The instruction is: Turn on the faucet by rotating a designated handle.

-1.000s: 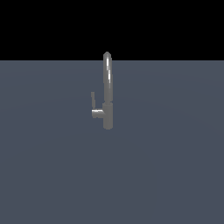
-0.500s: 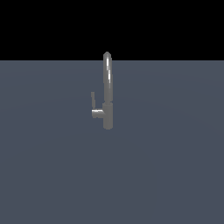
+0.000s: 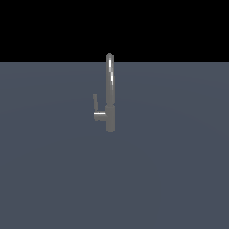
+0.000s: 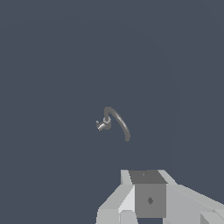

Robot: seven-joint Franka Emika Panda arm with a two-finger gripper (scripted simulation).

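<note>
The grey metallic faucet (image 3: 110, 98) stands upright in the middle of the exterior view, its tall arched spout rising from a thicker cylindrical body. A short stub juts toward the exterior view's left, and the thin handle (image 3: 95, 103) points up from its end. In the wrist view I look down on the faucet (image 4: 119, 123) from well above, with the handle (image 4: 99, 126) small beside the spout's base. Only blocky grey parts of my gripper (image 4: 148, 200) show at the frame's edge, far from the faucet, and its fingers cannot be made out. The arm does not appear in the exterior view.
A flat dark blue-grey floor (image 3: 170, 179) spreads around the faucet in all directions. Beyond its far edge the background is black.
</note>
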